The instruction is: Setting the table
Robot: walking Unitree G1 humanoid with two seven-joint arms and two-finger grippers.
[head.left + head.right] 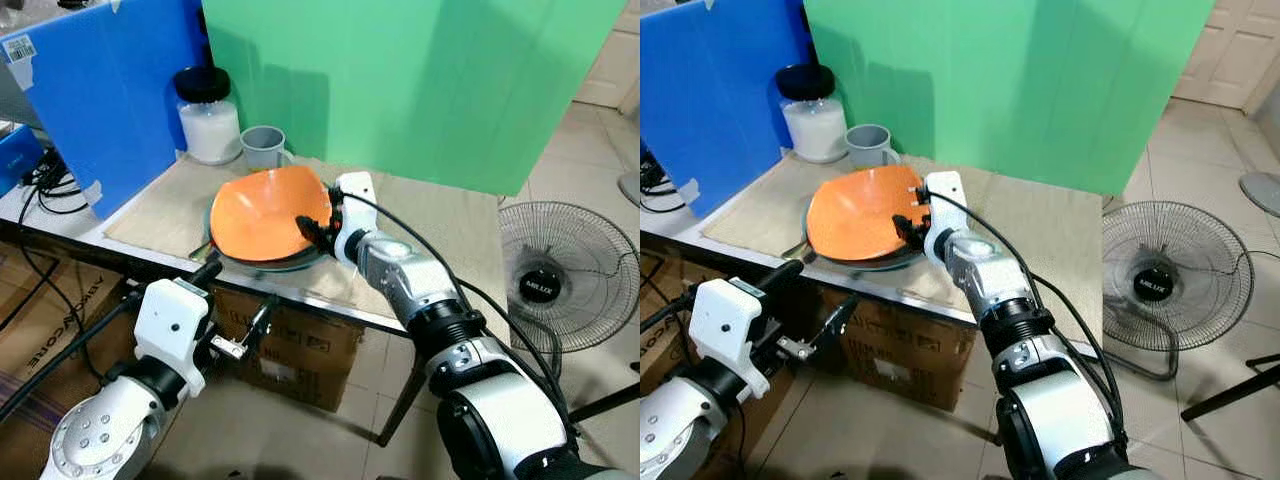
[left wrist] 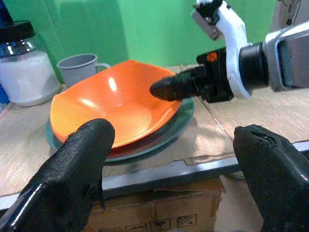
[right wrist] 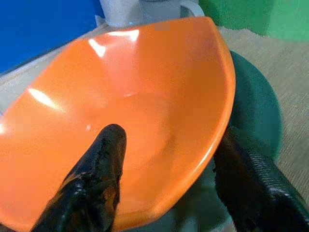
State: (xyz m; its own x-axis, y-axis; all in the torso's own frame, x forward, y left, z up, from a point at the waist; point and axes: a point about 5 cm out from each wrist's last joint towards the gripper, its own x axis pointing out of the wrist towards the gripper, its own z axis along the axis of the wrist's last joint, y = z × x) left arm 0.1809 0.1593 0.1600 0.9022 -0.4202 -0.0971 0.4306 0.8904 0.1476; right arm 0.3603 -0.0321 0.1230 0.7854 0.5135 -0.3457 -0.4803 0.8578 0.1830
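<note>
right gripper point(image 1: 312, 232) | my fingers straddle orange bowl point(image 1: 262, 212) rim, not yet clamped, to lift it | left gripper point(image 1: 240, 318) open, idle

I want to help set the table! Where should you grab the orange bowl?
By its thin rim, from the robot's right side. The bowl sits tilted on a green plate, that edge raised. The right end effector already straddles it there, one finger inside, one outside.

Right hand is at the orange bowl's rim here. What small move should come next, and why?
Probably close the right hand on the rim: one finger sits inside the orange bowl, the other outside it above the dark green plate, with a gap left at the rim. The left hand hangs open in front of the table edge.
</note>
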